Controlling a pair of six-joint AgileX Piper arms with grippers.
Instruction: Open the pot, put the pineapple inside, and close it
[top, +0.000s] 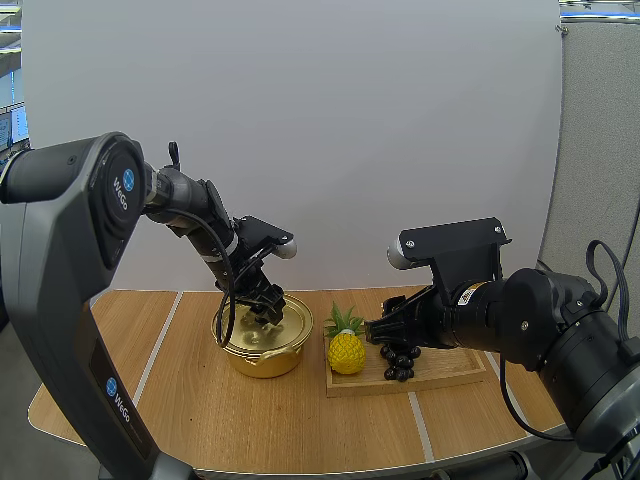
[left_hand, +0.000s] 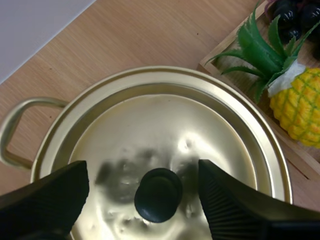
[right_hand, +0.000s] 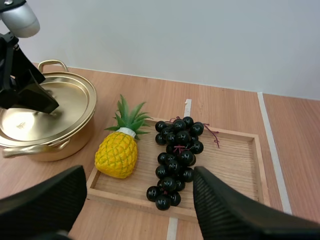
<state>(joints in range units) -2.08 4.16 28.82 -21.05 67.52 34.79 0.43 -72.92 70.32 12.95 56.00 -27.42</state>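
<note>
The left gripper (left_hand: 142, 172) is held spread astride the knob (left_hand: 158, 194) of the lid (left_hand: 150, 130), seemingly for lifting, though contact cannot be made out. The pineapple (right_hand: 117, 155) is laid on the tray (right_hand: 235, 165) beside the covered pot (top: 265, 355) — crowded by grapes (right_hand: 177, 155) just beside it. The right gripper (right_hand: 140, 172) is held spread over them.

On wooden tray (right_hand: 235, 160) lie pineapple (right_hand: 116, 156) and grapes (right_hand: 177, 155).

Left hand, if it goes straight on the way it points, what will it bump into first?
Probably the black knob on the lid, between the open fingers of the left hand.
</note>
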